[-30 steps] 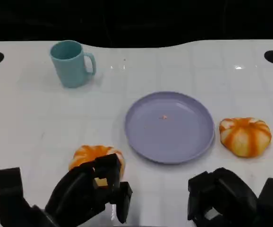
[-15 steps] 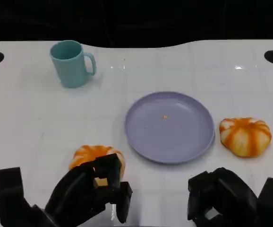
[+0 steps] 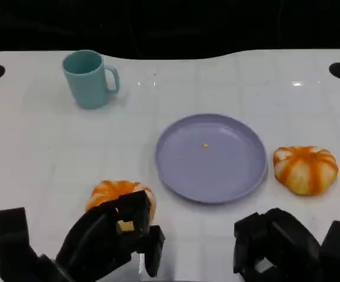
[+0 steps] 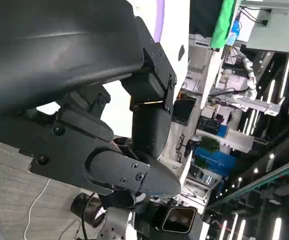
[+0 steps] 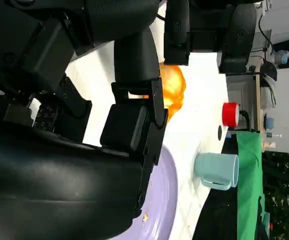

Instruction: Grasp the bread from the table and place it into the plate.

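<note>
White tiled table point(image 3: 35, 153) against black background.

A teal mug point(image 3: 90, 78) stands upright on the white table point(image 3: 35, 141), handle toward the right.

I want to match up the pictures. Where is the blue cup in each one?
Head view: the blue cup stands at the far left of the table, beyond the purple plate.
Left wrist view: I cannot find the cup; a sliver of the plate's purple rim peeks past the left hand.
Right wrist view: the cup lies sideways in the picture, near the plate.
Shared landmark: the purple plate.
</note>
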